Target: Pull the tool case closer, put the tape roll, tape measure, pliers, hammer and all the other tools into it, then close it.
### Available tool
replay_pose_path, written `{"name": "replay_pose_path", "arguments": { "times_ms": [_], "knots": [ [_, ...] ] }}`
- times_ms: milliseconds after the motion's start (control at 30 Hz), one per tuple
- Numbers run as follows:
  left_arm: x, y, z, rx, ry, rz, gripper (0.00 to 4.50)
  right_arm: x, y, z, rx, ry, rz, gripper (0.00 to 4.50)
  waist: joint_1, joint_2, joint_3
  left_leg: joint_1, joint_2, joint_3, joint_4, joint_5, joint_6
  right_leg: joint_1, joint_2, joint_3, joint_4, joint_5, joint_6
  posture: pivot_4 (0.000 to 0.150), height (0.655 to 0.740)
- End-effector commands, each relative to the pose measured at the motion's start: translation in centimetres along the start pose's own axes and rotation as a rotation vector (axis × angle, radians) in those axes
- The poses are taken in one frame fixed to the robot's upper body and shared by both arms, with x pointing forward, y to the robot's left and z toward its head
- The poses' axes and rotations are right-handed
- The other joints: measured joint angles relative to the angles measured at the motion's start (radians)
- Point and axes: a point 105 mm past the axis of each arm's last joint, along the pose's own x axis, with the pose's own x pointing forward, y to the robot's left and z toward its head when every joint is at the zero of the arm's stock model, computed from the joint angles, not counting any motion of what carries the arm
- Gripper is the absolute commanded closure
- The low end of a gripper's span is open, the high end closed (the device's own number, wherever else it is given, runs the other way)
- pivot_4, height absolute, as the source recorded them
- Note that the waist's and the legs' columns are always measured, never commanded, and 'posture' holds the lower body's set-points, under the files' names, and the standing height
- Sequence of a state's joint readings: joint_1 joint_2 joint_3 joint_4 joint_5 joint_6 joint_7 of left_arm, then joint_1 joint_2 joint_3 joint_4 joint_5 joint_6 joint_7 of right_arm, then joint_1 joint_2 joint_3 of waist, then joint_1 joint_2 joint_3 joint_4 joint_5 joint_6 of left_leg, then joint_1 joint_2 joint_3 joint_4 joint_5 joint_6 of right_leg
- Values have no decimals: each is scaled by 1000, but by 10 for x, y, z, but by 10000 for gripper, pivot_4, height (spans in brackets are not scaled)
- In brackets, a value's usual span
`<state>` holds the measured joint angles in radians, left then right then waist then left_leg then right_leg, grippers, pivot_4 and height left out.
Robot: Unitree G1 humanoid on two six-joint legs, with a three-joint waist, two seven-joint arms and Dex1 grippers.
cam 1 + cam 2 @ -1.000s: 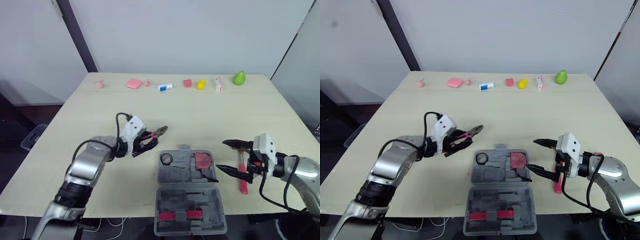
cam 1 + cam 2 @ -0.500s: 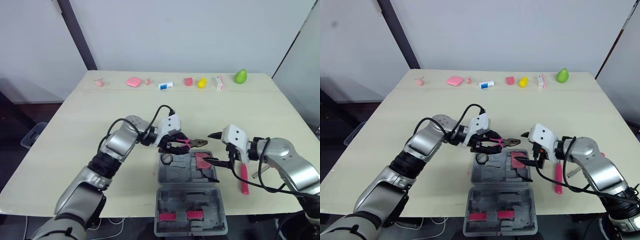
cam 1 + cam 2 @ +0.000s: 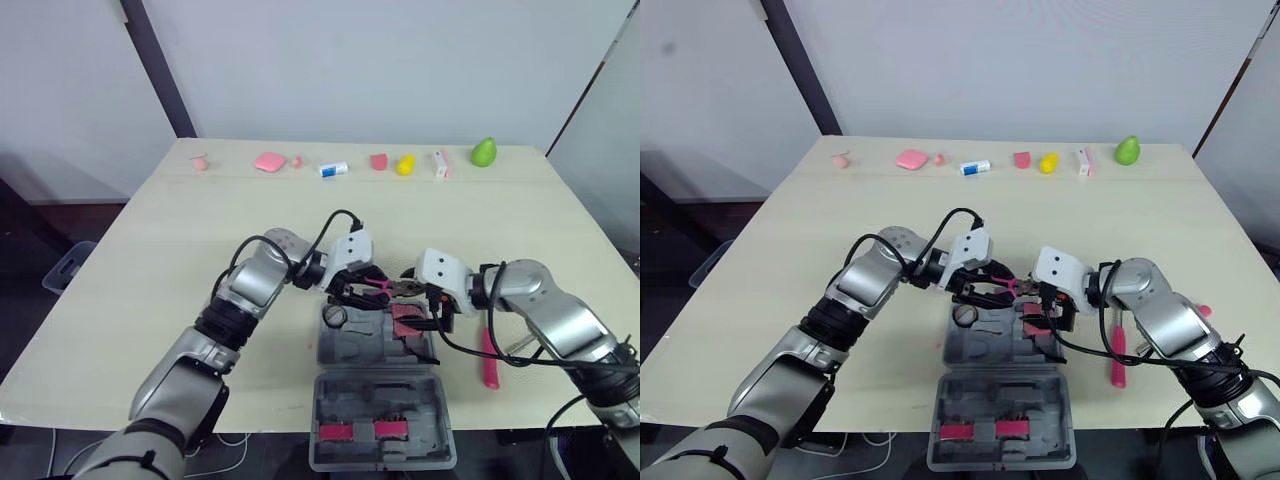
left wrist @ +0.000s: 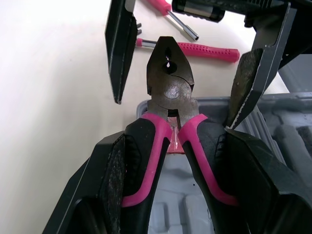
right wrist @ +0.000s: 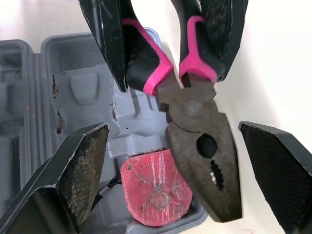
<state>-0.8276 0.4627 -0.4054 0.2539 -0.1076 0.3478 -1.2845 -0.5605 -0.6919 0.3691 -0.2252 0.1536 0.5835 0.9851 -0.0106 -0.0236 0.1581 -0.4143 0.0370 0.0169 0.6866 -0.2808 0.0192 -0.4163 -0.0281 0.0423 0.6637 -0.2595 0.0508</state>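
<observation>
The tool case [image 3: 350, 352] is seen lying open at the near edge of the table [image 3: 150, 260], between the two arms. Its lid [image 3: 380, 398] is laid flat on the near side, and pink-handled tools [image 3: 358, 431] are clipped across it. In the tray beyond the lid, the tape roll [image 3: 333, 316] is seated in the left far corner and the red tape measure [image 5: 156, 187] in the right far corner.

Just above the far rim of the tray, the pliers [image 4: 170, 92] are held by the left gripper [image 3: 362, 288]. Its two black fingers are clamped onto the pink handles, and the dark head is pointed towards the right arm. The pliers' own jaws are seen shut.

The right gripper [image 5: 173, 131] is brought in from the right and is spread wide. One of its fingers [image 5: 83, 163] is placed on each side of the pliers' head, clear of the metal, and nothing is gripped by it.

The hammer [image 3: 488, 358] is left on the table just right of the case, its pink handle pointing towards the near edge.

Along the far edge, well apart from the case, a row of small items is set out: a pink piece [image 3: 268, 161], a blue-and-white tube [image 3: 333, 169], a red piece [image 3: 379, 161], a yellow piece [image 3: 404, 166], a white-and-pink box [image 3: 438, 164] and a green pear-shaped object [image 3: 484, 152].
</observation>
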Motion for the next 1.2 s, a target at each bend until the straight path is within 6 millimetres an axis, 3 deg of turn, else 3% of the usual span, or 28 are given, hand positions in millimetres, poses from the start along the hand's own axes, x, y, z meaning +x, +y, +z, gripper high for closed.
{"name": "replay_pose_path", "arguments": {
  "times_ms": [33,100,233,300,667,700,800,833,1000,1200],
  "knots": [
    [0,1,15,67,-26,-8,19814,-2,-2,10,-43,-27,-3,2505,0,0,0,0,0,0,0,0,0,0,0,0,0,0,0,1500,7400],
    [0,1,15,67,-27,-10,19814,-1,-3,10,-44,-27,-5,7800,0,0,0,0,0,0,0,0,0,0,0,0,0,0,0,1500,7400],
    [1,0,14,62,-32,-12,19814,0,-6,12,-45,-40,-18,27744,0,0,0,0,0,0,0,0,0,0,0,0,0,0,0,1500,7400],
    [2,-1,13,60,-29,-17,19814,1,-7,12,-46,-42,-20,34596,0,0,0,0,0,0,0,0,0,0,0,0,1,0,0,1500,7400],
    [3,-7,2,15,-22,-52,19814,2,-8,8,-31,-43,-49,34583,0,0,0,0,0,0,0,0,0,0,0,0,1,0,0,1500,7400],
    [2,-8,2,10,-22,-56,11826,1,-7,8,-27,-46,-49,34583,0,0,0,0,0,0,1,0,0,0,0,0,1,0,0,1500,7400],
    [-4,-7,3,15,-41,-51,1409,-2,-6,7,-19,-55,-53,34583,0,0,0,0,0,0,1,0,0,0,0,0,2,0,0,1500,7400],
    [-6,-6,4,16,-53,-42,511,-4,-6,7,-16,-57,-55,34583,0,0,0,0,0,0,1,0,0,0,0,0,2,0,0,1500,7400],
    [-23,-8,0,-8,-90,-37,511,-12,-3,2,11,-51,-55,34583,-2,0,0,0,0,0,1,0,0,0,0,0,2,0,0,1500,7400],
    [-65,-20,-17,-24,-124,-48,511,-22,0,-13,2,47,-56,34583,-3,1,0,1,0,0,1,0,0,0,0,0,3,0,0,1500,7400]
  ]
}}
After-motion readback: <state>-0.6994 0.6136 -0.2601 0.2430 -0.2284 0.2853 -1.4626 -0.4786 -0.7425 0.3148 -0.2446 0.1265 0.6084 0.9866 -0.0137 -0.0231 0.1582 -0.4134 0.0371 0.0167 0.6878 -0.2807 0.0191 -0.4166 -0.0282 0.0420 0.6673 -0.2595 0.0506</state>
